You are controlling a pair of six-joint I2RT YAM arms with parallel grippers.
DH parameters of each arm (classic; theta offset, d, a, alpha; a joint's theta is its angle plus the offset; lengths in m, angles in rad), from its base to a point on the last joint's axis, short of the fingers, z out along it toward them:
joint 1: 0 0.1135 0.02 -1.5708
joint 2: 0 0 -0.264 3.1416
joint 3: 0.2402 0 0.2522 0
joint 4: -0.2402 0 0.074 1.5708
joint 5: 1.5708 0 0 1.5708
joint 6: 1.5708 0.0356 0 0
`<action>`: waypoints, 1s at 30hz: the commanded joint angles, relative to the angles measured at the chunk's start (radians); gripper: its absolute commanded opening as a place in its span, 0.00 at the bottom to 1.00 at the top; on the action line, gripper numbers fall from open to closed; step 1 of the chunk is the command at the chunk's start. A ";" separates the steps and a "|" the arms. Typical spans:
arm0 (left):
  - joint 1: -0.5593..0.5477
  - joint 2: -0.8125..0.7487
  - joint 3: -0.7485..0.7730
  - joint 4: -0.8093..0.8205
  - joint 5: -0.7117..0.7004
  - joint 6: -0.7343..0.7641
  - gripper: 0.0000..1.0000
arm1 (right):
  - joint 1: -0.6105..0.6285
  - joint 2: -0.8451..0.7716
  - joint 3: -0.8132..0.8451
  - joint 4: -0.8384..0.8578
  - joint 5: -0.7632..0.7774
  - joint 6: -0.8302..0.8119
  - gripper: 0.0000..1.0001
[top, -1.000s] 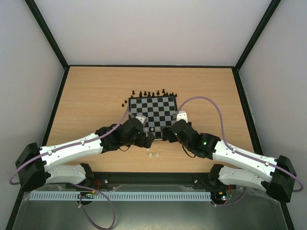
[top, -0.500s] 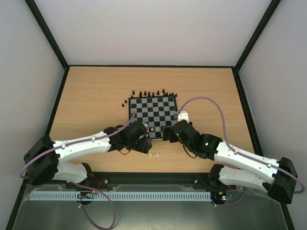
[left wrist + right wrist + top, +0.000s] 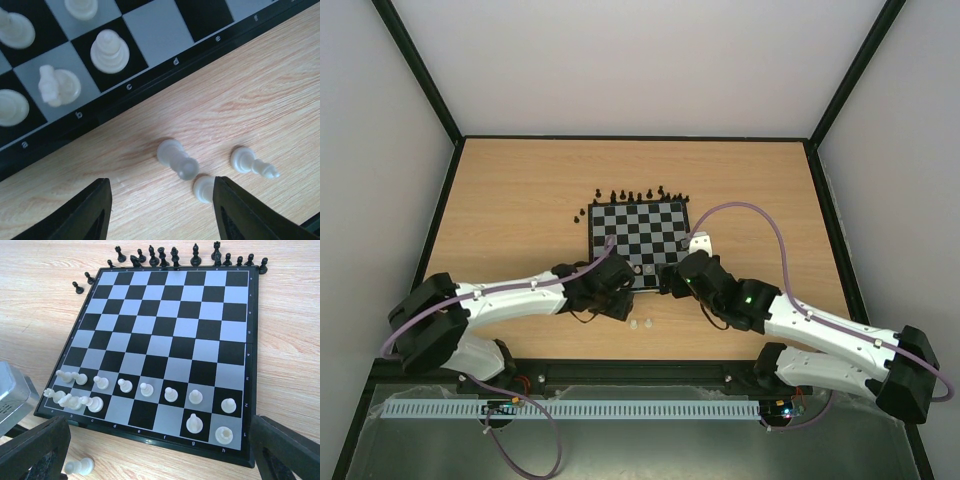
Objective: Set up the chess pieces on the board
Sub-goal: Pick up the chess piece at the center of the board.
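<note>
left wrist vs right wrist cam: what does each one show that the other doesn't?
Left wrist only: three loose white pieces on the table just off the board, ahead of the left tool; the right wrist catches just one. Right wrist only: the whole board, black pieces lined up off its far edge, the full white pawn row. Both: the board's near-left corner with white pieces standing on it.

Both arms reach low and forward from their bases, converging toward the middle. Left arm (image 3: 510, 295) angles rightward, wrist pitched down. Left pincer (image 3: 161, 210): jaws partway apart, closed on nothing. Right arm (image 3: 820, 325) angles leftward, elbow low. Right pincer (image 3: 160, 452): jaws spread wide, tilted forward. The pincers sit near each other, apart.
</note>
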State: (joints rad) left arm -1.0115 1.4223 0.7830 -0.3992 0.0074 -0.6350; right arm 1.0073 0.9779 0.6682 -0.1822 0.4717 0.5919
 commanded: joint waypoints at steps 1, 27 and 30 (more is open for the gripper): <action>-0.005 0.021 0.038 0.018 0.004 0.018 0.56 | -0.003 0.004 -0.007 -0.001 0.018 0.011 0.98; -0.029 0.125 0.076 0.060 -0.014 0.035 0.33 | -0.001 -0.005 -0.007 -0.003 0.015 0.012 0.98; -0.030 0.136 0.078 0.059 -0.021 0.038 0.31 | -0.002 -0.004 -0.007 -0.003 0.014 0.012 0.99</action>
State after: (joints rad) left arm -1.0340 1.5414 0.8375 -0.3424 0.0021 -0.6075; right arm 1.0073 0.9787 0.6682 -0.1818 0.4717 0.5919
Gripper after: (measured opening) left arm 0.318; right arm 0.986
